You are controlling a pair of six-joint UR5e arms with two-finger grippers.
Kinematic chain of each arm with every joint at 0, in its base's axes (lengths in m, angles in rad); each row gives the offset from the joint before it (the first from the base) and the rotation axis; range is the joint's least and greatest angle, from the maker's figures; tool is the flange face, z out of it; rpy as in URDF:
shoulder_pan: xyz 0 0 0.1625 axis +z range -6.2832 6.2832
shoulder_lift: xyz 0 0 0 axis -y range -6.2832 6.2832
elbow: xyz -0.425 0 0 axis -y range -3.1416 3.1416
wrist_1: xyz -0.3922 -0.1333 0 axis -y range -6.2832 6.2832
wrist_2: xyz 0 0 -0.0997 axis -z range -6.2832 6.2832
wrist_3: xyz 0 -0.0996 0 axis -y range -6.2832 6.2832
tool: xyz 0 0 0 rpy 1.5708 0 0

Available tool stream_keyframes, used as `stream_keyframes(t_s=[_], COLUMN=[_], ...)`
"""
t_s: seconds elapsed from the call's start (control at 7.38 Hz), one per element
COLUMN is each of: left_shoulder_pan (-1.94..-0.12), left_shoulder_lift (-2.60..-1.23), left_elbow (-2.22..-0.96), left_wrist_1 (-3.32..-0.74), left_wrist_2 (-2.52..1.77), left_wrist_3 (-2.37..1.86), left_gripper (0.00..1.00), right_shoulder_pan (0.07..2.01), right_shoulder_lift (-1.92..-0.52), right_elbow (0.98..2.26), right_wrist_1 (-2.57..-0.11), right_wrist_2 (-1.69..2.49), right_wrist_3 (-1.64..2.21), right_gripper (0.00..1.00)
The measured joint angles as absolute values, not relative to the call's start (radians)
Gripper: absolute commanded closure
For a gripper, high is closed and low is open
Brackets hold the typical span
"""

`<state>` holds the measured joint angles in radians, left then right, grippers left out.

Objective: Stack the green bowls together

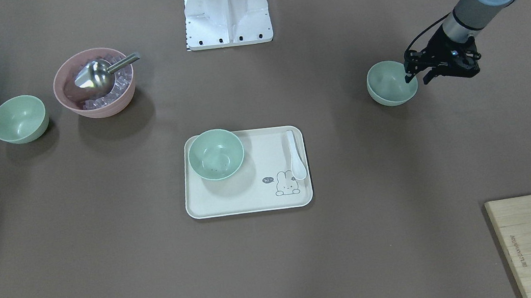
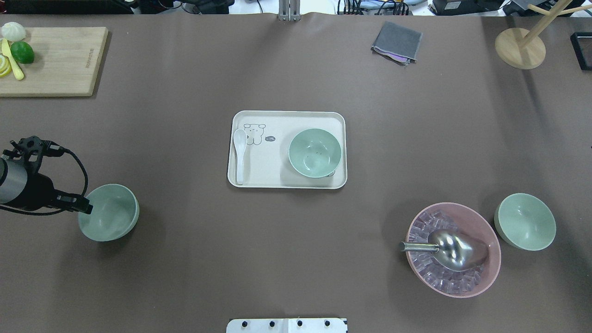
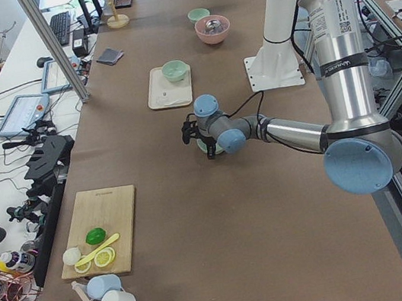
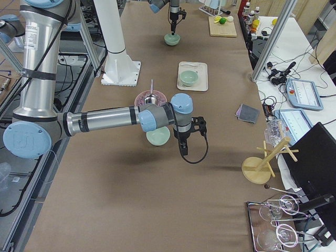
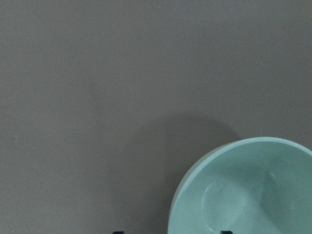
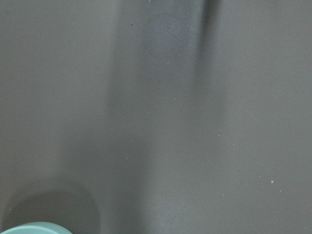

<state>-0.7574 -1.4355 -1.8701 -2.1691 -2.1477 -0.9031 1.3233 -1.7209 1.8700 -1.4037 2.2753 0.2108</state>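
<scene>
Three pale green bowls show in the overhead view. One (image 2: 314, 152) stands on the cream tray (image 2: 286, 181), one (image 2: 111, 212) at the left, one (image 2: 525, 221) at the right beside the pink bowl. My left gripper (image 2: 88, 209) is open at the left bowl's rim (image 1: 391, 84). The left wrist view shows one fingertip (image 5: 118, 232) outside that bowl (image 5: 243, 190) and one over it. My right gripper (image 4: 182, 148) shows only in the exterior left and right views, beside the right bowl (image 4: 157, 137); I cannot tell if it is open or shut. That bowl's rim (image 6: 34, 228) edges the right wrist view.
A pink ribbed bowl (image 2: 481, 277) holds ice and a metal scoop (image 2: 451, 249). A white spoon (image 2: 239, 152) lies on the tray. A cutting board (image 2: 55, 62) with a lime is far left, a grey cloth (image 2: 397, 41) and a wooden stand (image 2: 520, 46) far right.
</scene>
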Motion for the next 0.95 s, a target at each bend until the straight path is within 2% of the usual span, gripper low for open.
stream_keyframes(t_s=[0.54, 0.95], left_shoulder_pan=[-0.758, -0.760], left_shoulder_lift=[-1.436, -1.447], left_elbow=[-1.878, -1.930], left_wrist_1=[-2.171, -2.167], left_wrist_2=[-2.148, -2.153], left_wrist_3=[-0.904, -0.963], left_gripper=[1.00, 1.00], right_shoulder_pan=[1.320, 1.318], right_shoulder_lift=[-1.720, -1.720], right_elbow=[1.870, 1.869], right_wrist_1=[-1.404, -1.404], right_wrist_2=[2.275, 2.275], right_wrist_3=[0.213, 0.214], right_gripper=[0.00, 0.00])
